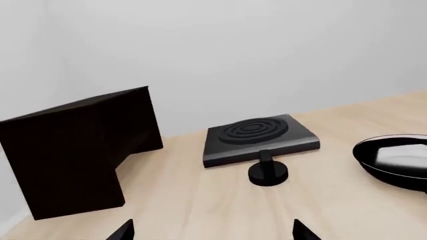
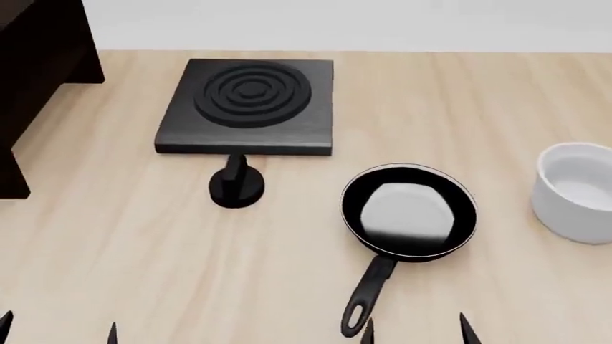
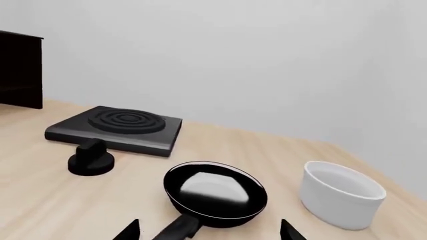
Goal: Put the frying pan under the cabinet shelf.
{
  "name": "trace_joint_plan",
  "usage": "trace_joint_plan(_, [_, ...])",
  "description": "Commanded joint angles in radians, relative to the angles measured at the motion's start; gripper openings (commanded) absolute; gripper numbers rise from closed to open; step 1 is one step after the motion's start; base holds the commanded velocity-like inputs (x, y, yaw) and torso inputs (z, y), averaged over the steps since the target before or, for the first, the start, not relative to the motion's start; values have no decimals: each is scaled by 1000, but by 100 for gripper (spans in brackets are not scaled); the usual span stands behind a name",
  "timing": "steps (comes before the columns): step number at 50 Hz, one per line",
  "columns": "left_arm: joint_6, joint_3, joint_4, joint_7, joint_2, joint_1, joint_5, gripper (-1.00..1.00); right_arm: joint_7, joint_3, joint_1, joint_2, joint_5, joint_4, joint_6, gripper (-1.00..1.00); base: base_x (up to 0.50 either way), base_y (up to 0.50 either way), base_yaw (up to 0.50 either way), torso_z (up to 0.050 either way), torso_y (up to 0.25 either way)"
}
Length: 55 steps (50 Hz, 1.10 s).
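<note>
The frying pan (image 2: 409,211) lies on the wooden table, its long handle (image 2: 368,290) pointing toward me. It also shows in the right wrist view (image 3: 215,192) and at the edge of the left wrist view (image 1: 393,162). The cabinet shelf (image 2: 39,64) stands at the far left, a dark wooden unit, also in the left wrist view (image 1: 73,150). My right gripper (image 2: 417,331) is open and empty, its fingertips just to the right of the handle's loop end (image 3: 210,232). My left gripper (image 2: 59,333) is open and empty over bare table near the front left (image 1: 213,232).
A square black plate with concentric rings (image 2: 251,107) lies at the back centre, with a small black knob (image 2: 235,188) just in front of it. A white bowl (image 2: 578,190) stands at the right. A pale wall backs the table.
</note>
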Motion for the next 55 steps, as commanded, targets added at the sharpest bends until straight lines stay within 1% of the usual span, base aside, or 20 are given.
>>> trace_joint_plan(1, [-8, 10, 2, -15, -9, -2, 2, 100, 10, -16, 0, 14, -8, -8, 3, 100, 27, 500, 0, 50, 53])
trace_joint_plan(42, [-12, 41, -10, -54, -40, -7, 2, 100, 44, -45, 11, 47, 8, -13, 25, 100, 27, 500, 0, 50, 52])
trace_joint_plan(46, [-11, 52, -16, -62, -46, -8, 6, 100, 54, -27, 0, 47, 33, -17, -16, 100, 46, 500, 0, 50, 53])
trace_joint_plan(48, [-13, 55, -13, -64, -48, -9, 4, 100, 55, -24, -2, 50, 39, -21, -18, 100, -6, -10, 0, 50, 52])
trace_joint_plan(49, [-14, 56, -13, -65, -49, -10, 3, 100, 59, -25, 3, 49, 36, -23, 9, 100, 0, -13, 0, 50, 53])
trace_joint_plan(51, [-15, 59, -13, -67, -51, -11, 1, 100, 50, -30, -7, 60, 41, -26, -44, 100, 0, -7, 0, 50, 52])
trace_joint_plan(52, [-15, 60, -13, -68, -52, -11, 0, 100, 55, -31, -2, 58, 33, -38, 19, 100, 0, -4, 0, 50, 51])
trace_joint_plan(53, [-16, 61, -13, -69, -53, -11, -2, 100, 54, -32, -11, 63, 34, -29, -54, 100, 203, 0, 0, 50, 51])
trace_joint_plan(55, [-17, 63, -10, -72, -56, -10, -4, 100, 61, -32, 0, 62, 29, -35, -12, 100, 500, 0, 0, 50, 52])
